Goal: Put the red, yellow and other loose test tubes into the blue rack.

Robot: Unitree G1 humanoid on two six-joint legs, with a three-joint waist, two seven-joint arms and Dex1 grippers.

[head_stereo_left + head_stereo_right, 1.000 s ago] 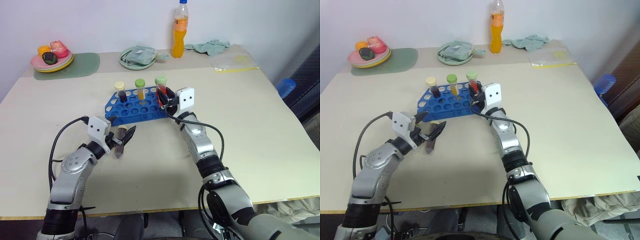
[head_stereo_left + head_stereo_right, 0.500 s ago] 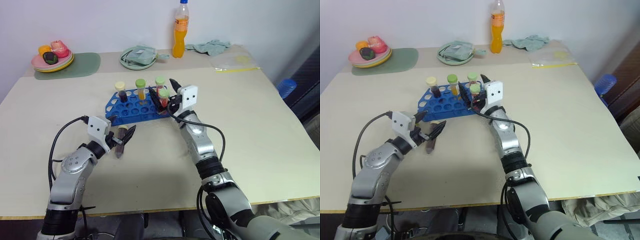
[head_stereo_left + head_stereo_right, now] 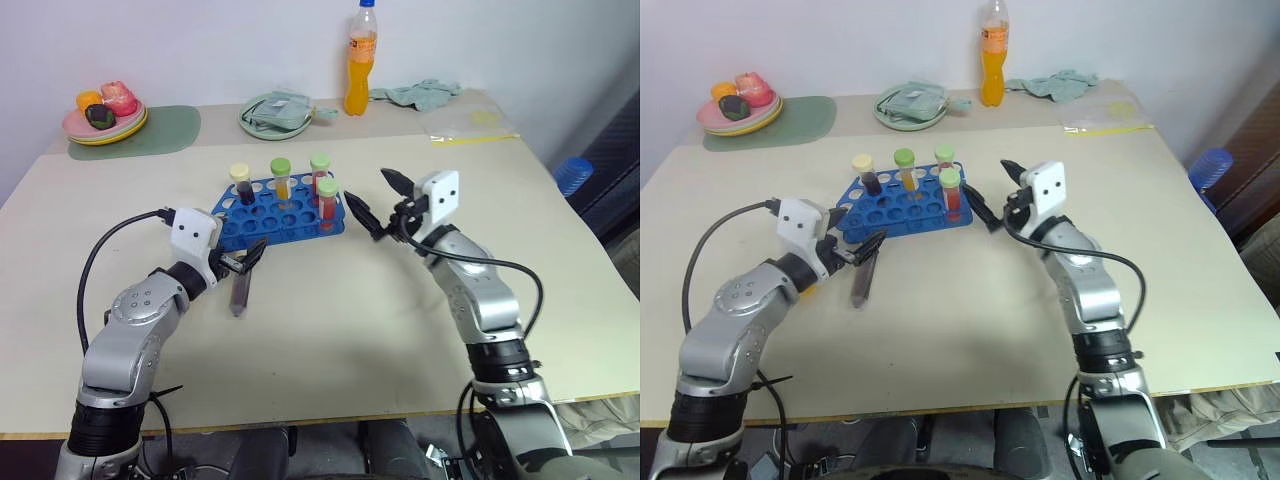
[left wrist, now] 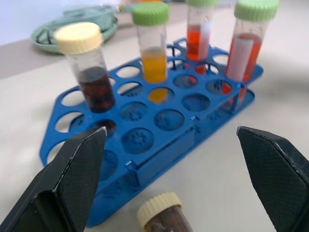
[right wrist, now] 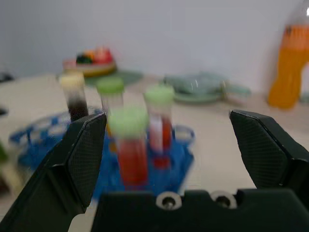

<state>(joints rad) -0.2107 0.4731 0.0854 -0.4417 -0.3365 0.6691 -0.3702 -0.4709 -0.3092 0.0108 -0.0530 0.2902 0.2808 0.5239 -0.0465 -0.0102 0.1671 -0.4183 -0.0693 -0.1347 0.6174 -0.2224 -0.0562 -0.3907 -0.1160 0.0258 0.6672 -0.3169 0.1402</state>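
My right gripper (image 3: 378, 203) gaped empty beside the blue plastic rack (image 3: 280, 212); my left gripper (image 3: 238, 262) gaped over a loose cream-capped dark tube (image 3: 240, 292)

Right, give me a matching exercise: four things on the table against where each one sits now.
Things:
1. cream-capped dark tube
2. loose dark tube
3. tall orange drink bottle
4. open right gripper

Places:
A. lying on the table in front of the blue plastic rack
B. at the table's far edge
C. standing in the rack's far left corner
D. just right of the rack

Pairs: 1-C, 2-A, 3-B, 4-D
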